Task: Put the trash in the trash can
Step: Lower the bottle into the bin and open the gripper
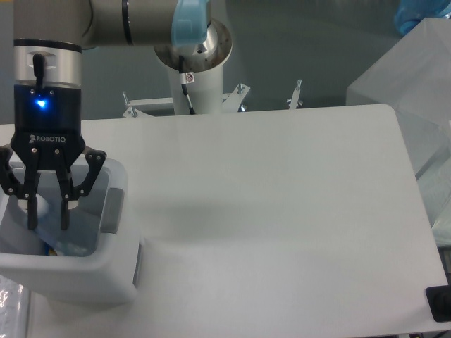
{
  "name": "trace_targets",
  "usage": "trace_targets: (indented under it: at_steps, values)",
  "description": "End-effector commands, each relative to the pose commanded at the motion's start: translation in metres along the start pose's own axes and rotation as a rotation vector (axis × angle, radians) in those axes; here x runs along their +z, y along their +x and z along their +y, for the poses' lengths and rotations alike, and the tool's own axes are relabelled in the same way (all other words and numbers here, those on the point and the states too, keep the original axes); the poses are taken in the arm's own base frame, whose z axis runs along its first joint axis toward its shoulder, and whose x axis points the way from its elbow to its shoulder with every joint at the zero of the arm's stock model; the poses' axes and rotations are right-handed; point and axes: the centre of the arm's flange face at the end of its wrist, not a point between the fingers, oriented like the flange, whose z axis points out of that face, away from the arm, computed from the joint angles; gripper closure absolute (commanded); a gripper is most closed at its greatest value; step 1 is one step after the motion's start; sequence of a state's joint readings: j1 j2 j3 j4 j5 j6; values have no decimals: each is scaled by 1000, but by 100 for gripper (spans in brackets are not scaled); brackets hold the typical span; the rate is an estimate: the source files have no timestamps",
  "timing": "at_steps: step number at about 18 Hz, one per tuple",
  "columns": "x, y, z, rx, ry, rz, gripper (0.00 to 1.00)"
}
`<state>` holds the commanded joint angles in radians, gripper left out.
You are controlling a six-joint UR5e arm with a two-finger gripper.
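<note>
Gripper (48,224) hung over the trash can (106,271) at nine o'clock on the table (282,211), fingers narrowly parted, clear trash (44,206) between them, grip unclear.

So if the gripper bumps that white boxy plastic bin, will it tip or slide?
The white boxy plastic bin looks wide and low-set, so tipping seems unlikely. As thin plastic on the smooth white table, it would probably slide easily. The gripper hangs above its rim, but side contact could drag it.
</note>
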<state>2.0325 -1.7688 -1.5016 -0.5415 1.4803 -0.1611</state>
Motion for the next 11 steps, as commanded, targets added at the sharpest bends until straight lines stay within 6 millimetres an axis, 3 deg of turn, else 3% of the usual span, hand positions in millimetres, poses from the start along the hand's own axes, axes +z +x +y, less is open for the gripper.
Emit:
trace_targets:
  at_steps: [2, 4, 6, 7, 11]
  values:
    - [-4, 0, 3, -2, -1, -2, 52]
    - [-4, -1, 7, 4, -7, -3, 23]
    - [-2, -3, 5, 16, -6, -10, 0]
    - [-2, -13, 0, 10, 1, -30, 0]
    - [-1, -91, -29, 60, 30, -147, 0]
